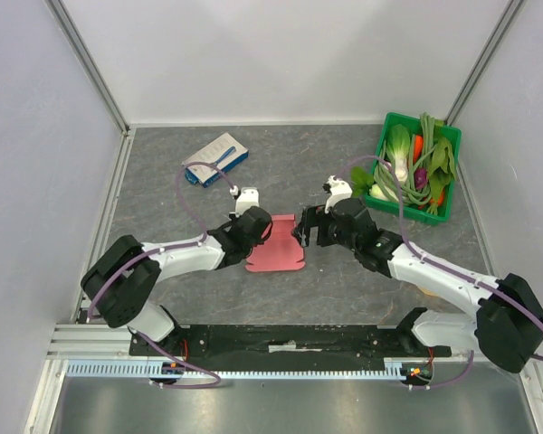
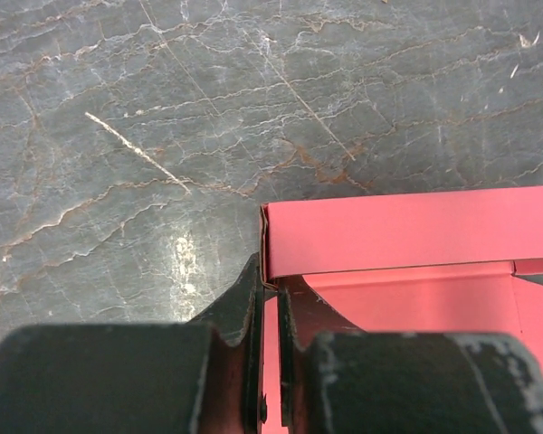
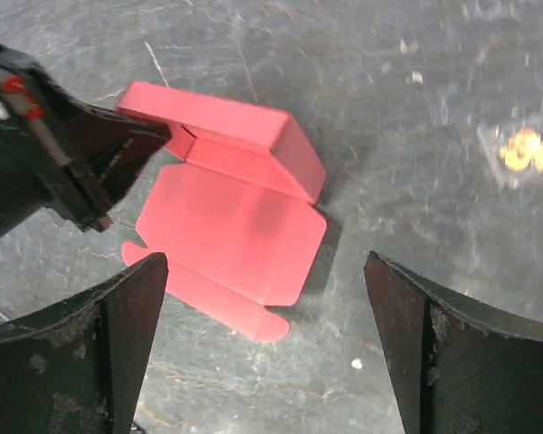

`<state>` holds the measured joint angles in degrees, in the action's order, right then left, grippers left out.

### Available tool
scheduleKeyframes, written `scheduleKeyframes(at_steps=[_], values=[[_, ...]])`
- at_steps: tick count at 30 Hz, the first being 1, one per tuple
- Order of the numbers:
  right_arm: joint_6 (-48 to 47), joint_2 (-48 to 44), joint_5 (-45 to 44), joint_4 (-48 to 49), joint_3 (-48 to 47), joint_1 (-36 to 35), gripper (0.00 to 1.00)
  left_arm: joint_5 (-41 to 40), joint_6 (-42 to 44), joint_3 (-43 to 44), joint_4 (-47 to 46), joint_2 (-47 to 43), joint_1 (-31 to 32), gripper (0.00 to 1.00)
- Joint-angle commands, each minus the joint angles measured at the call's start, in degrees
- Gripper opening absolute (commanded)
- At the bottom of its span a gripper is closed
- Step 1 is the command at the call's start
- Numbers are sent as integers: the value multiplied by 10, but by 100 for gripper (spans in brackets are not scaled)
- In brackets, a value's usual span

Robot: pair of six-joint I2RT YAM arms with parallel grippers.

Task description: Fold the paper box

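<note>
The pink paper box (image 1: 276,244) lies partly folded on the grey table between the two arms. Its far wall is folded up, and its flat panel with rounded tabs points toward the bases. My left gripper (image 1: 259,227) is shut on the box's left side wall; in the left wrist view its fingertips (image 2: 270,287) pinch the thin pink card (image 2: 407,233) at the corner. My right gripper (image 1: 300,228) hovers open at the box's right edge. In the right wrist view its wide-apart fingers (image 3: 136,298) frame the box (image 3: 235,226), touching nothing.
A white-and-blue box (image 1: 215,159) lies at the back left. A green basket (image 1: 407,118) of vegetables stands at the back right. White walls with metal posts enclose the table on three sides. A small orange speck (image 3: 525,152) lies on the table.
</note>
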<state>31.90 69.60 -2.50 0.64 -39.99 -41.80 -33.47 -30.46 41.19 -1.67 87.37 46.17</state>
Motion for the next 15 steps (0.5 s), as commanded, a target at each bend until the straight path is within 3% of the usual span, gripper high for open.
scheduleKeyframes(at_steps=[1,6,15], values=[[152,8,16,-94,3,12,98,50,-126,71,141,6,-17,2],[244,-33,54,-30,73,11,95,97,-209,72,174,-25,-28,2],[351,-15,73,135,128,1,77,113,-286,50,185,-61,-29,2]])
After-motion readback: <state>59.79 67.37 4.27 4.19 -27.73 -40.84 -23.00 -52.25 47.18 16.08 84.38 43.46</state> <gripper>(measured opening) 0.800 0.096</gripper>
